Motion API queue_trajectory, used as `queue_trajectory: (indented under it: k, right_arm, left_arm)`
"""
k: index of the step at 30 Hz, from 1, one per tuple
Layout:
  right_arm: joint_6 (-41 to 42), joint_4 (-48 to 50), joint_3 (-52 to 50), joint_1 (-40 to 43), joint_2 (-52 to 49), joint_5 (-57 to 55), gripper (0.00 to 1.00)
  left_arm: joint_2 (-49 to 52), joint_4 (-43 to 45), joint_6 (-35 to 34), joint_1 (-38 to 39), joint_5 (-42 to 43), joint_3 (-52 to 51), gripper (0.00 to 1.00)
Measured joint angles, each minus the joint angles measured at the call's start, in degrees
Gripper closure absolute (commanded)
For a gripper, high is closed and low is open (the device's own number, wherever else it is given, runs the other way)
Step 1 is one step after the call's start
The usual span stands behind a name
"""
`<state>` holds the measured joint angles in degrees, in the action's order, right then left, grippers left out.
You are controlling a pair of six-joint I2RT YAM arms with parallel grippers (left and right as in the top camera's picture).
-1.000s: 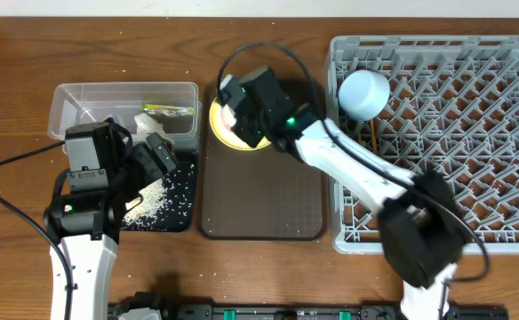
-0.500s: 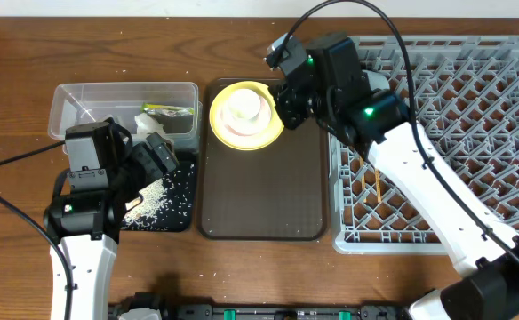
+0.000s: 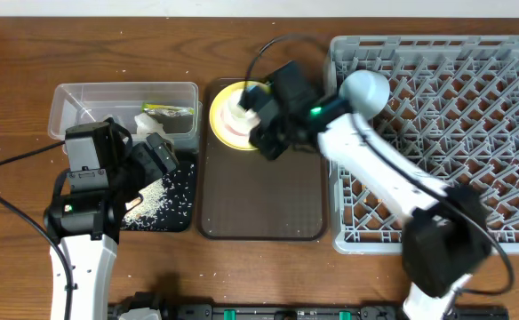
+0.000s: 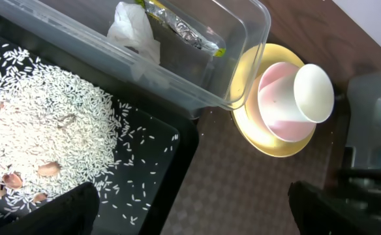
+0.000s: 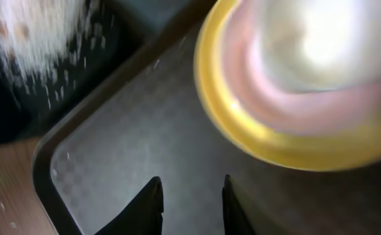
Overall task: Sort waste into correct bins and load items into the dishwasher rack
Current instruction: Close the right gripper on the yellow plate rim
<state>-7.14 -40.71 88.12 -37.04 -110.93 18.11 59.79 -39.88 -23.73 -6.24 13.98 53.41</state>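
Wooden brown desk (image 3: 28, 53) carries everything. At the far left corner of the dark brown serving tray (image 3: 259, 196) lies the round yellow plate (image 4: 269, 147), with a pale pink dish (image 4: 275, 111) on it and the small white cup (image 4: 313, 91) upright inside that. The right gripper (image 5: 192, 202) hangs over the tray just near of the plate, its fingers a narrow gap apart with nothing between them. Right of the tray stands the large light-grey pegged plastic rack (image 3: 473, 133), a light blue bowl (image 3: 364, 92) in its far left corner. Left of the tray, the clear rectangular plastic tub (image 3: 64, 111) holds the crumpled white tissue (image 4: 133, 29) and the green-and-yellow snack wrapper (image 4: 184, 26). Just near of it, the shallow black tray (image 3: 184, 213) holds white rice scraps (image 4: 44, 130), and above it the left gripper (image 4: 194, 205) hovers spread wide, empty.
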Motion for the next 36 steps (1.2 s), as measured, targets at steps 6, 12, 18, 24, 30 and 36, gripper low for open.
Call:
queue_trajectory:
  k: [6, 12, 18, 24, 30, 36]
  right_arm:
    - [-4.5, 1.3, 0.0, -5.3, -4.9, -6.2, 0.75]
    - [-6.0, 3.8, 0.0, -7.6, -7.6, -12.7, 0.76]
    - [-6.4, 6.0, 0.0, -7.6, -8.2, -15.2, 0.76]
    - [-6.6, 7.3, 0.0, -7.6, -10.5, -15.6, 0.76]
    - [-7.1, 8.8, 0.0, -7.6, -11.5, -17.7, 0.76]
    - [-7.3, 10.0, 0.0, -7.4, -11.5, -19.4, 0.76]
  left_arm:
    - [0.0, 0.0, 0.0, 0.0, 0.0, 0.0, 0.04]
    - [0.0, 0.0, 0.0, 0.0, 0.0, 0.0, 0.04]
    - [0.0, 0.0, 0.0, 0.0, 0.0, 0.0, 0.04]
    - [0.0, 0.0, 0.0, 0.0, 0.0, 0.0, 0.04]
    - [0.0, 0.0, 0.0, 0.0, 0.0, 0.0, 0.04]
    - [0.0, 0.0, 0.0, 0.0, 0.0, 0.0, 0.04]
